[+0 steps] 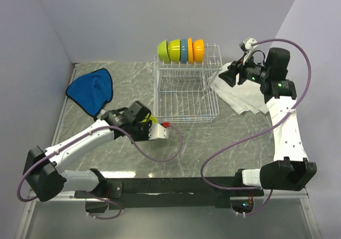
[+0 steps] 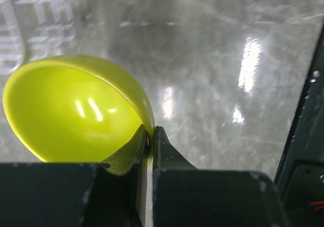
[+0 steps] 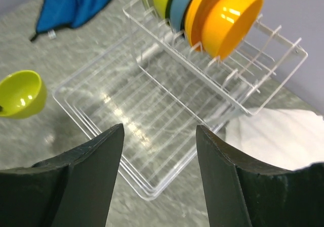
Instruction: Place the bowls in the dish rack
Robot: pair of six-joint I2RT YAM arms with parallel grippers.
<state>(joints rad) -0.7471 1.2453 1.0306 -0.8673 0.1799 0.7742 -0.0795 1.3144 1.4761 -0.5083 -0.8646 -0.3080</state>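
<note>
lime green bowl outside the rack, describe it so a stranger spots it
Find the white dish rack; off its near left corner the left gripper holds a lime green bowl by the rim, jaws shut. The other five bowls stand in the rack's slots.

Count on the desk [image 1: 234,138]: six bowls, one dish rack [image 1: 186,101], two cloths, two arms.
By colour the bowls come to three lime green, one light blue and two orange: first lime green bowl [image 1: 163,50], second lime green bowl [image 1: 174,50], third lime green bowl [image 2: 71,110], light blue bowl [image 1: 185,50], first orange bowl [image 1: 198,50], second orange bowl. The cloths are one blue cloth [image 1: 91,90] and one white cloth [image 1: 240,98]. The arms are the left arm [image 1: 80,140] and the right arm [image 1: 285,127].
</note>
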